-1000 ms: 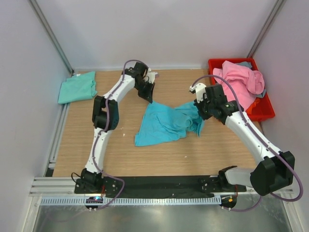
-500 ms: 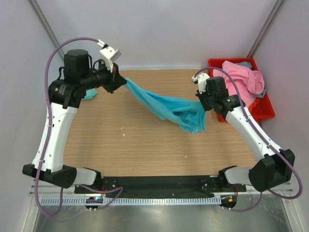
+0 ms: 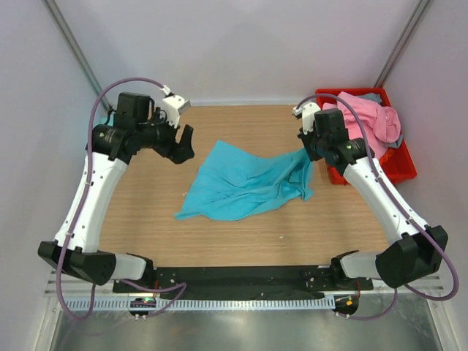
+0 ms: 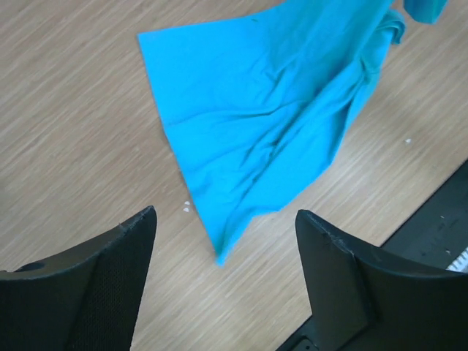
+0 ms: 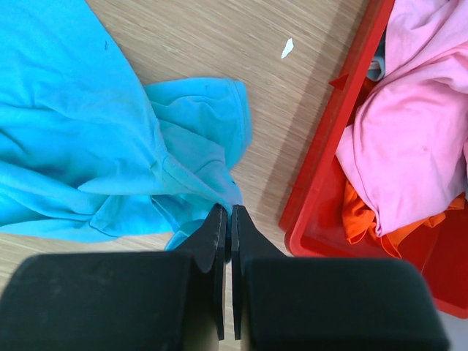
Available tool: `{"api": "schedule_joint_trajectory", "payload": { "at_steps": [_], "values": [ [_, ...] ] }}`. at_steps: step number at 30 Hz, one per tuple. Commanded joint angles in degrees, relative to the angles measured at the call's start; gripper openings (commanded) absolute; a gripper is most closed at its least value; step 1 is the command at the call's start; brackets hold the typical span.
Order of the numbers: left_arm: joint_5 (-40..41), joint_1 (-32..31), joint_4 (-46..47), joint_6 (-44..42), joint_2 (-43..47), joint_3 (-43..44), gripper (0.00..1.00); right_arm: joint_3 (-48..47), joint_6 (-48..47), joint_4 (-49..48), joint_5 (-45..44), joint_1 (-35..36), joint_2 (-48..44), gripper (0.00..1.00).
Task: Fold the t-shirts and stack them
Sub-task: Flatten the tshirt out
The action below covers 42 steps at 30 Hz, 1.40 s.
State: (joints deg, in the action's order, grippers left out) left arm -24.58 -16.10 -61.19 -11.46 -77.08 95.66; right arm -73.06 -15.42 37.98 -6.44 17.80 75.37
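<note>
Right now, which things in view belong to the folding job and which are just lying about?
Job: turquoise t-shirt on the table; pink t-shirt and grey-blue t-shirt in the bin.
Lying about: red bin; white scrap on the table.

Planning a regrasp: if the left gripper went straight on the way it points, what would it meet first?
Most likely the turquoise t-shirt, near the pointed corner framed by the open left gripper. Depth is unclear; it might touch bare wooden table just short.

No legible text or markings anywhere.
</note>
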Motion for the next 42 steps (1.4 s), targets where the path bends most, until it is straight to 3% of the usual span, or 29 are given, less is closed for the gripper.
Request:
{"api": "schedule_joint_trajectory", "payload": {
  "at_steps": [1, 3, 7, 10, 17, 34, 42],
  "values": [
    [5.67, 0.19, 6.15, -0.31, -3.94, -1.43, 0.79, -0.16, 0.83, -0.54, 0.90, -0.22, -0.49, 0.01],
    [5.60, 0.19, 8.01, 0.04, -8.85, 0.22, 0.76, 0.28, 1.09, -0.45, 1.60, -0.23, -0.49, 0.01],
    [-0.72, 0.98, 7.40, 2.23, -27.54, 8.13, 0.65, 1.60, 1.36, -0.62, 2.57, -0.31, -0.75, 0.01],
    [-3.54, 0.98, 9.15, 3.64, -35.05, 14.28, 0.61, 2.48, 1.27, -0.62, 3.01, -0.31, -0.93, 0.02],
    [-5.39, 1.07, 8.19, 4.87, -53.07, 30.01, 0.60, 3.89, 0.66, -1.06, 2.48, -0.14, -1.55, 0.01],
    [-5.22, 1.07, 13.02, 7.33, -68.11, 43.29, 0.60, 4.94, 0.48, -1.94, 2.31, -0.40, 0.30, 0.01],
    [-5.22, 1.33, 15.22, 8.65, -70.93, 45.49, 0.59, 4.85, 0.39, -1.85, 2.31, -0.84, 1.27, 0.01]
  ]
}}
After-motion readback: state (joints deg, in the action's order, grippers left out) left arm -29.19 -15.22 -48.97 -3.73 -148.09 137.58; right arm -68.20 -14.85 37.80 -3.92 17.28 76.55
